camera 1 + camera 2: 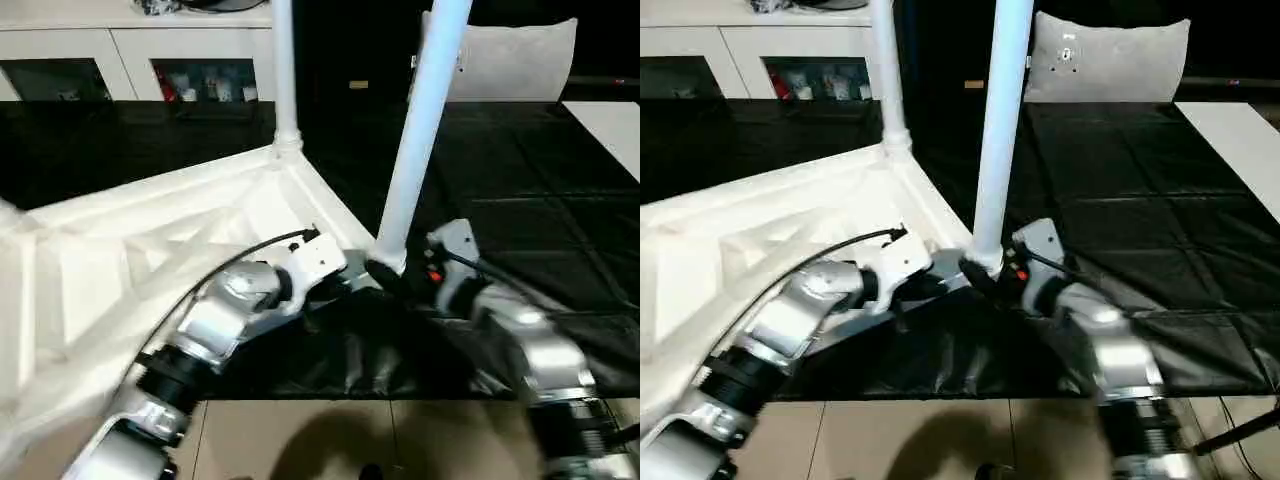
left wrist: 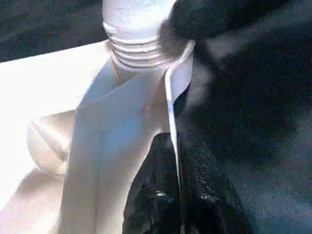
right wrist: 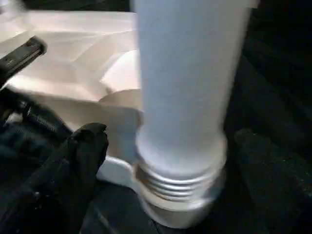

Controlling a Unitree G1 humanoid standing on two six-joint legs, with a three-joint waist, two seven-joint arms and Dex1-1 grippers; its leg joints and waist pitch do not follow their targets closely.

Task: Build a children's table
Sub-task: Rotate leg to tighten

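My left claw [image 2: 170, 204] grips the thin side wall of the upturned table top [image 1: 110, 270], one black finger on each face of that wall, right beside the near corner socket. My right claw [image 3: 161, 161] sits at the base of the near leg [image 1: 420, 130], just past my left claw; one finger [image 3: 78, 161] shows beside the threaded end and the other is lost in the dark, but the claw is open, not clamped. That leg stands tilted in the socket, threads still exposed. Beyond both claws a second leg [image 1: 284, 70] rises upright from the far corner. The black-covered surface [image 1: 540, 170] spreads out behind.
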